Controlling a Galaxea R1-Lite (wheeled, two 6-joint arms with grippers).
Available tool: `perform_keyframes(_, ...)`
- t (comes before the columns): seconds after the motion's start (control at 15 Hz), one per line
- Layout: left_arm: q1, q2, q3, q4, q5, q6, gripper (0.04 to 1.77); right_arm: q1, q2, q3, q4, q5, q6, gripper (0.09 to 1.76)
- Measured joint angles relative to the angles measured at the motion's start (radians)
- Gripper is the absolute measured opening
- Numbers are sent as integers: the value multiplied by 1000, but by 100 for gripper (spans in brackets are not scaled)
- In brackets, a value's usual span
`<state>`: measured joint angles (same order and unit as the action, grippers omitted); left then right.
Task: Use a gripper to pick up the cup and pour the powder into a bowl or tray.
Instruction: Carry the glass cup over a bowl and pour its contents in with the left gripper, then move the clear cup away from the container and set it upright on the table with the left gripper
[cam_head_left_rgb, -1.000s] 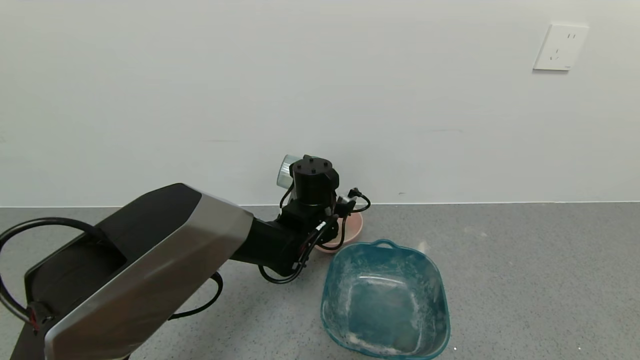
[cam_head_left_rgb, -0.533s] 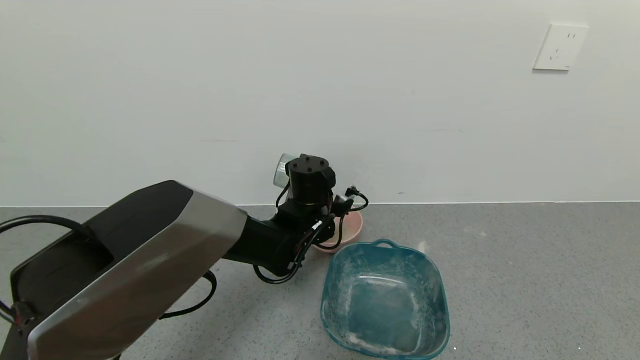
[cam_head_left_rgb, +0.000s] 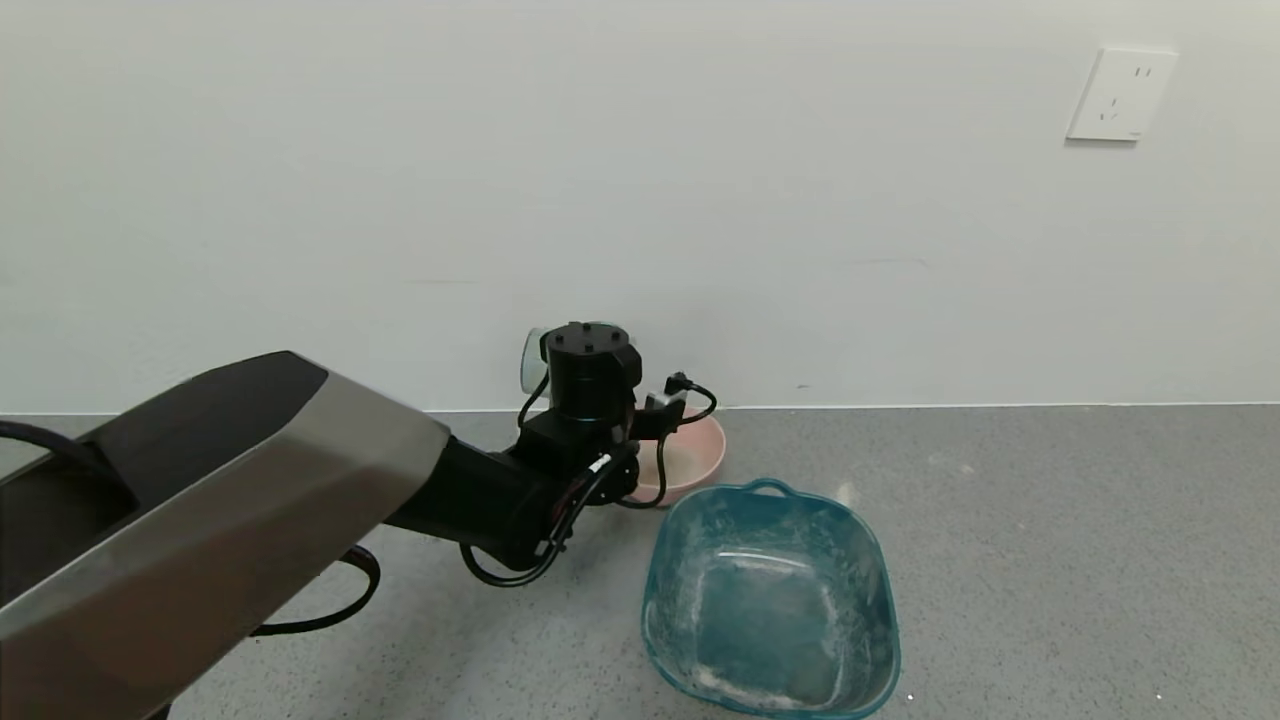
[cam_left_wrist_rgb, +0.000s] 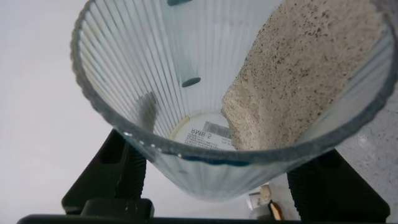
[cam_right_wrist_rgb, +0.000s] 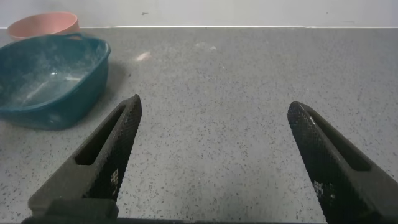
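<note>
My left gripper (cam_head_left_rgb: 583, 382) is shut on the cup (cam_head_left_rgb: 532, 358), a clear ribbed glass held tipped above the grey surface, just left of the pale pink bowl (cam_head_left_rgb: 695, 455) by the wall. In the left wrist view the cup (cam_left_wrist_rgb: 155, 106) fills the picture, mouth toward the camera, with black fingers (cam_left_wrist_rgb: 118, 171) on either side of it. The gripper (cam_left_wrist_rgb: 224, 177) clamps the cup near its rim. A pale speckled mass of powder (cam_left_wrist_rgb: 298, 81) lies along one inner side from base to rim. My right gripper (cam_right_wrist_rgb: 214, 106) is open and empty over bare grey surface.
A teal squarish tub (cam_head_left_rgb: 870, 600) with white residue stands in front of the pink bowl; it also shows in the right wrist view (cam_right_wrist_rgb: 56, 93) with the bowl (cam_right_wrist_rgb: 46, 25) behind it. A white wall runs along the back.
My left arm has moved left and slightly down with the cup still held. More of the pink bowl now shows past the wrist.
</note>
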<state>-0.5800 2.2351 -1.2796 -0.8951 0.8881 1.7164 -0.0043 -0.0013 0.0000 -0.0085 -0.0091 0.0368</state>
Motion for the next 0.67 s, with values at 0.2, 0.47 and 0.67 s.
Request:
perform_keyframes(0.2, 26, -46, 63, -2, -2, -93, 128, 0, 0, 0, 0, 0, 0, 171)
perform_keyframes(0.47, 46, -83, 119, 2, -17, -267, 128, 0, 0, 0, 0, 0, 0, 171)
perform_keyframes(0.67, 64, -108, 163, 4, -57, -420, 128, 0, 0, 0, 0, 0, 0, 171)
